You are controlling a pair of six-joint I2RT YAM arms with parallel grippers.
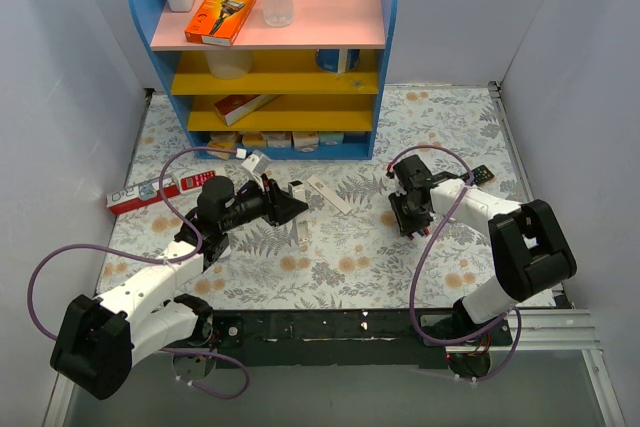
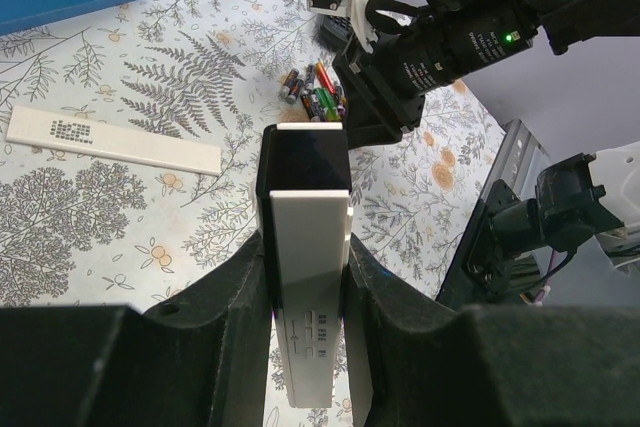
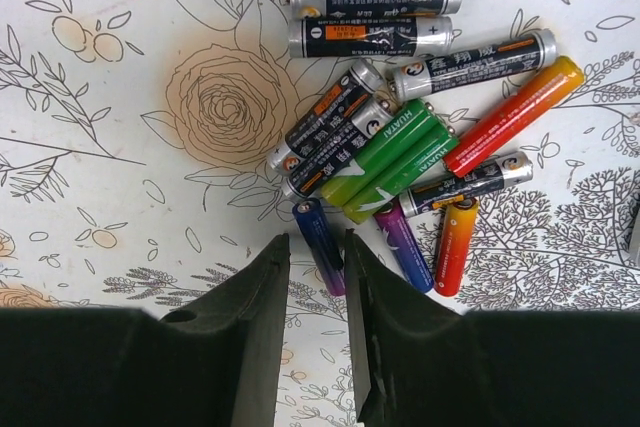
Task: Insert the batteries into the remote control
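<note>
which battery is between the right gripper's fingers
Find the battery pile on the floral cloth below the right gripper. At its near edge lies a blue-to-purple cell between the fingertips; the other purple cell is beside an orange one.

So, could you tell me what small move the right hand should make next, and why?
Probably close the right hand on the blue-purple battery and lift it. Its fingers straddle that cell at the near edge of the battery pile, with some gap showing, while the left hand holds the remote control with its dark end exposed.
</note>
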